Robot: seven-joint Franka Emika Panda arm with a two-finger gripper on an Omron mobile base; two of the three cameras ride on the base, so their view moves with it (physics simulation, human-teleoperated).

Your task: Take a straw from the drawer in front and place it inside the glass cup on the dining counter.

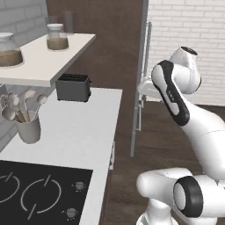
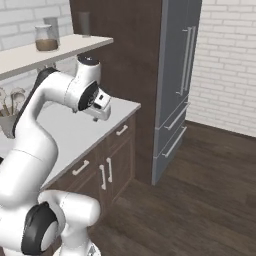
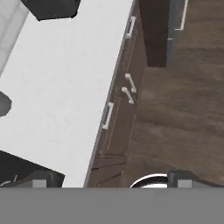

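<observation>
Tool (image 3: 109, 181) | spread fully wide, holding nothing | poised above white counter (image 3: 65, 87) edge, over closed drawer (image 3: 114, 127)

My toaster (image 3: 52, 8) is cut off at the hand view's top left. The hob (image 1: 39, 193) runs off the left base view's bottom. My drawer (image 3: 114, 118) is shut, contents hidden.

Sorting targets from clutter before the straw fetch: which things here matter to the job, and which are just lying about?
Job: closed drawers under the counter, one probably the target; open gripper.
Lying about: toaster, utensil holder, jars, hob, fridge.
</observation>
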